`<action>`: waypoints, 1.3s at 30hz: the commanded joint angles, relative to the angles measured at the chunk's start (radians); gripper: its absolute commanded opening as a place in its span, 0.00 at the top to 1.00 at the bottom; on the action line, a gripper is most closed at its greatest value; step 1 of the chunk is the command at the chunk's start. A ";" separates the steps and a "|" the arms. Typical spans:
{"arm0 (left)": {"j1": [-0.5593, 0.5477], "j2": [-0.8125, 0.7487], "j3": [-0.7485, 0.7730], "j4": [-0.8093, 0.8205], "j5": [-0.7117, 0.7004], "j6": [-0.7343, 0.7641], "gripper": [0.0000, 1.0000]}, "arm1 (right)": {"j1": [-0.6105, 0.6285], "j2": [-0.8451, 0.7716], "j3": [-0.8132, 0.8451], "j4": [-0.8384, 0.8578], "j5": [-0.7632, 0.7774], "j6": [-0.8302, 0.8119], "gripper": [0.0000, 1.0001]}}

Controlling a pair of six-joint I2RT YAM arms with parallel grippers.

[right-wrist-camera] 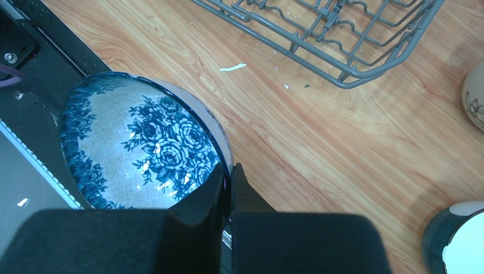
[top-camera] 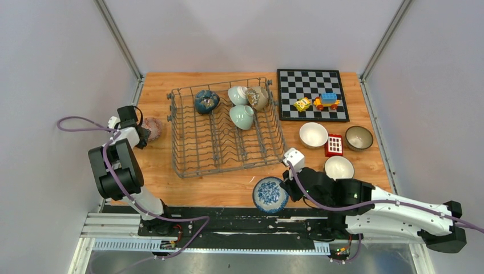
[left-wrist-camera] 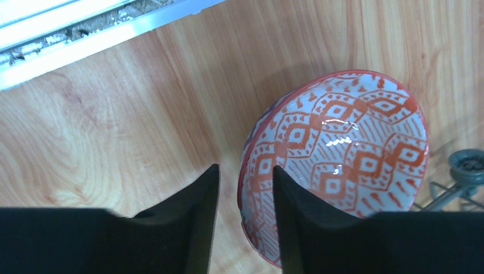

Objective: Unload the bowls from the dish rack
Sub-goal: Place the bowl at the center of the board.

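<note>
The grey wire dish rack (top-camera: 211, 149) holds a dark teal bowl (top-camera: 206, 101), two pale green bowls (top-camera: 242, 116) and a beige-brown bowl (top-camera: 258, 97) at its far end. Left of the rack, a red-and-white patterned bowl (left-wrist-camera: 342, 148) rests on the table. My left gripper (left-wrist-camera: 246, 168) is open astride its rim, one finger inside and one outside with a gap. Near the front edge, my right gripper (right-wrist-camera: 229, 166) is shut on the rim of a blue-and-white flowered bowl (right-wrist-camera: 137, 142), which is partly over the black base rail.
Right of the rack stand a cream bowl (top-camera: 313, 135), a brown bowl (top-camera: 359, 137) and a white bowl (top-camera: 339, 167), with a red toy block (top-camera: 334, 145) between them. A chessboard (top-camera: 311, 85) carrying toy vehicles (top-camera: 326, 101) lies at the back right.
</note>
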 commanded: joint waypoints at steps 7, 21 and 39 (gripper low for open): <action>0.005 -0.152 0.019 -0.082 0.029 0.015 0.23 | 0.006 -0.029 0.037 0.006 0.024 0.010 1.00; -0.707 -0.704 0.071 -0.212 -0.245 0.234 0.09 | -0.110 0.250 0.324 -0.003 0.039 -0.143 1.00; -1.466 -0.578 0.212 -0.420 -0.387 0.264 0.19 | -0.432 0.619 0.538 -0.039 -0.123 0.130 1.00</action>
